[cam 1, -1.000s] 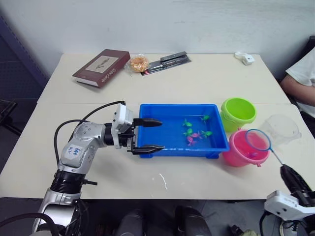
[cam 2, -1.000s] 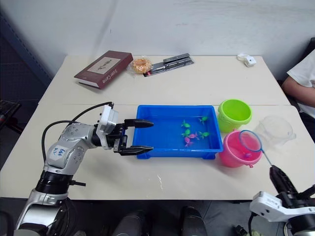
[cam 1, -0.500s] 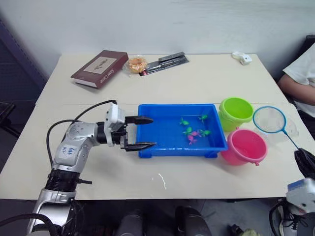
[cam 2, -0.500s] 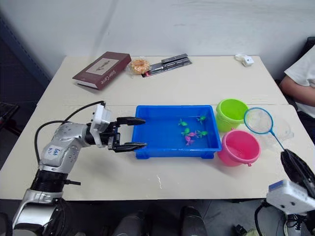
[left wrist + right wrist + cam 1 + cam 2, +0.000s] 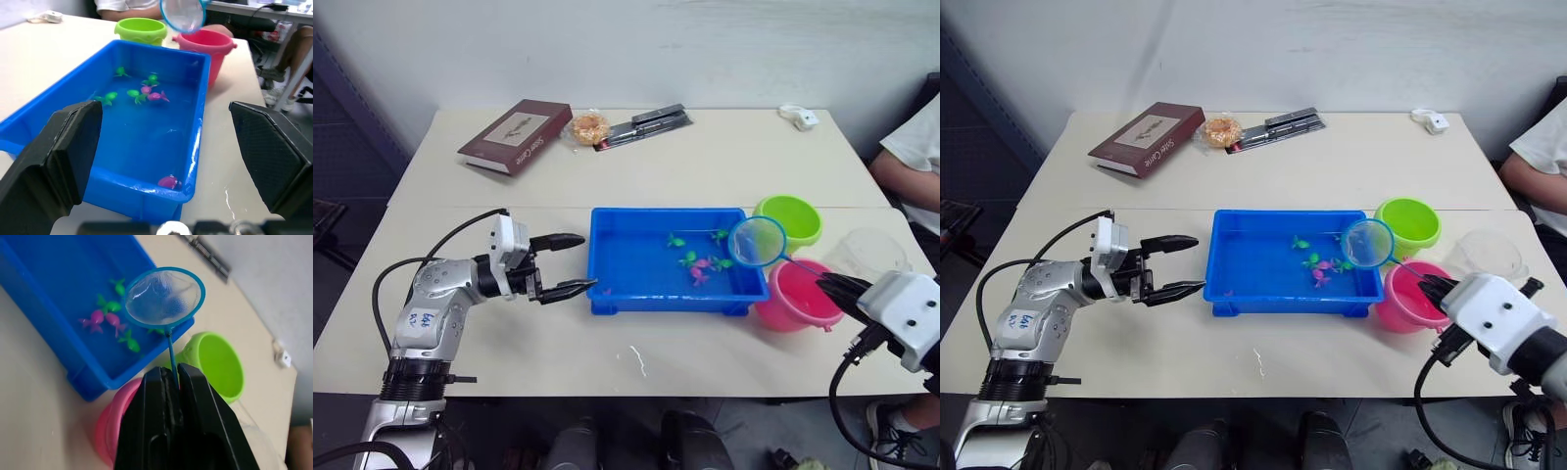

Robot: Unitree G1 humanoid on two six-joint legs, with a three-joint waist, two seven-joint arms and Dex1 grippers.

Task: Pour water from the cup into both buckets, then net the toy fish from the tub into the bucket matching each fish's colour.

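Two buckets crowd the tub's [image 5: 636, 294] right end: the lime green bucket [image 5: 789, 220] behind, the pink bucket [image 5: 793, 297] in front, the clear cup [image 5: 871, 253] just beyond them. The right tool [image 5: 830, 286] is clamped on the net's [image 5: 757, 242] thin handle, hoop raised over the tub's right corner, above the toy fish [image 5: 703, 262] clustered in the water. The left tool [image 5: 570, 262], fingers spread wide and empty, sits just off the tub's left wall. Far back on the tabletop [image 5: 724, 162] lie a book [image 5: 516, 135], a snack packet [image 5: 588, 127] and a white gadget [image 5: 800, 117].
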